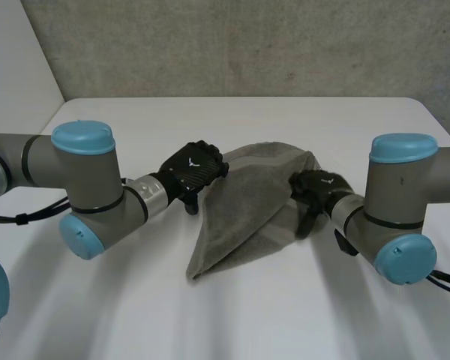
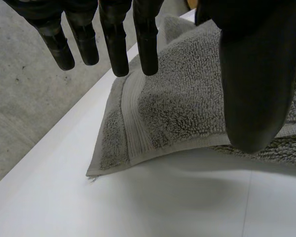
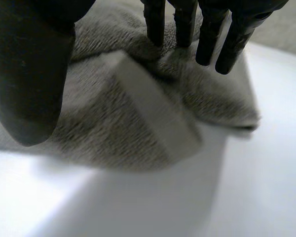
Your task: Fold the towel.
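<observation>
Folding progress: partway, by my judgement. The towel (image 1: 244,210) is doubled over on itself but lopsided, more a slanted wedge than a neat rectangle. Squaring the edges and at least one more fold seem left.
Near corner: the towel's narrow end points toward the robot and lies flat on the white desk (image 1: 210,307), between the two arms.
Towel look: grey terry with a thick pile and a flat woven band near one edge. In the left wrist view two layers lie stacked, their edges not quite matching.
Left side: the left hand (image 1: 191,171) is at the towel's far left edge. Its fingers (image 2: 117,49) hang straight and spread above the cloth, thumb apart, nothing pinched.
Right side: the right hand (image 1: 315,191) is at the towel's right edge. Its fingers (image 3: 185,24) are straight, tips at or just above a raised crease, thumb clear, not gripping.
Far edge: the towel's wide end humps up between the two hands, creased rather than flat.
Beyond: bare desk runs back to a grey wall (image 1: 247,45).
</observation>
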Tool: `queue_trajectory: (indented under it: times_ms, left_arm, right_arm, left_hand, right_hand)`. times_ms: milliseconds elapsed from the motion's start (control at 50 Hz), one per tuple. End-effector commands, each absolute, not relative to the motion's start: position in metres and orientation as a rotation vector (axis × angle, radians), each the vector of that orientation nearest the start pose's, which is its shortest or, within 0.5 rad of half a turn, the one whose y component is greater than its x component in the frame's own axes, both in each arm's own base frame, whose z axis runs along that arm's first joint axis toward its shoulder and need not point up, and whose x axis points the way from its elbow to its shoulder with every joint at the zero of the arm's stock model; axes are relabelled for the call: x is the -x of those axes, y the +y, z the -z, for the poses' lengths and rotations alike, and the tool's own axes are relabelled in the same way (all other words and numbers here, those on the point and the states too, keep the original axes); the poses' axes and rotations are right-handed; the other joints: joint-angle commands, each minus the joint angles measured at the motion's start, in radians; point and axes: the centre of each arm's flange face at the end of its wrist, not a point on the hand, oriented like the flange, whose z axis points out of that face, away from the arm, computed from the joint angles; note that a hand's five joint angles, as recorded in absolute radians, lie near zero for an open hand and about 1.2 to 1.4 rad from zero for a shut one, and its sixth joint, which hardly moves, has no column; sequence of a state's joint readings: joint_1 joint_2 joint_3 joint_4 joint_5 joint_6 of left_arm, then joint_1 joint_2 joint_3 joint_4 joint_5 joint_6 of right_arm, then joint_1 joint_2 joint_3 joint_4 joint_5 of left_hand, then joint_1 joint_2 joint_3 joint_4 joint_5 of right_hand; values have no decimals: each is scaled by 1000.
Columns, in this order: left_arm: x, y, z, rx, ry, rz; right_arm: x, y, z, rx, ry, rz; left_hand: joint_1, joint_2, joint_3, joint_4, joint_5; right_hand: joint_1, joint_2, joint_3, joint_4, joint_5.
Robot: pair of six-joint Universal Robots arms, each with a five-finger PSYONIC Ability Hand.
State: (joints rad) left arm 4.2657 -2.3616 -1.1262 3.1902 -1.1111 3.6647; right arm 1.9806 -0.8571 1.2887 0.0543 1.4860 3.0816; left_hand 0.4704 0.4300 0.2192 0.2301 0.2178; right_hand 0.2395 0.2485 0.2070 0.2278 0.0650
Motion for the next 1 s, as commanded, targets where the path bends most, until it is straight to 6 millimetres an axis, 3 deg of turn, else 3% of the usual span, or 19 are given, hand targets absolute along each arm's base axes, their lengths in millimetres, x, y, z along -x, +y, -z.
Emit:
queue_trajectory:
  times_ms: [20, 100, 140, 200, 240, 280, 460, 680, 800, 1000]
  left_arm:
    - [341, -315, -146, -1682, 2184, 2092]
    - [341, -314, -142, -1689, 2195, 2085]
    - [342, -313, -140, -1695, 2201, 2078]
    - [345, -310, -135, -1714, 2207, 2069]
    - [347, -307, -129, -1732, 2222, 2051]
    - [348, -306, -127, -1740, 2226, 2044]
    - [354, -298, -123, -1771, 2227, 2034]
    - [361, -286, -128, -1803, 2207, 2044]
    - [361, -282, -127, -1804, 2226, 2033]
    - [372, -271, -127, -1742, 2273, 2109]
  right_arm:
    - [-287, -305, -118, 624, 2413, 1400]
    - [-288, -307, -117, 611, 2406, 1399]
    - [-288, -307, -117, 603, 2406, 1394]
    - [-288, -307, -118, 592, 2403, 1394]
    - [-288, -307, -124, 566, 2385, 1408]
    - [-288, -307, -130, 558, 2368, 1429]
    - [-288, -306, -176, 551, 2251, 1566]
    - [-291, -302, -217, 572, 2126, 1650]
    - [-289, -307, -220, 561, 2121, 1665]
    - [-289, -307, -198, 560, 2170, 1599]
  left_hand:
    - [-46, -5, -45, -56, 32]
    - [-10, 30, -45, -56, 68]
    - [4, 45, -45, -56, 82]
    - [139, 180, -45, -56, 218]
    - [341, 381, -45, -56, 419]
    - [389, 429, -45, -56, 467]
    - [295, 335, -45, -56, 373]
    - [-75, -34, -45, -56, 3]
    - [-172, -131, -45, -56, -94]
    - [-172, -131, -45, -56, -94]
  right_hand:
    - [144, 135, -32, -53, 144]
    - [339, 330, -32, -53, 339]
    - [604, 595, -32, -53, 604]
    - [776, 767, -32, -53, 776]
    - [1112, 1103, -32, -53, 1112]
    - [1156, 1147, -32, -53, 1156]
    - [1157, 1148, -32, -53, 1157]
    - [1157, 1148, -32, -53, 1157]
    - [1157, 1148, -32, -53, 1157]
    - [1157, 1148, -32, -53, 1157]
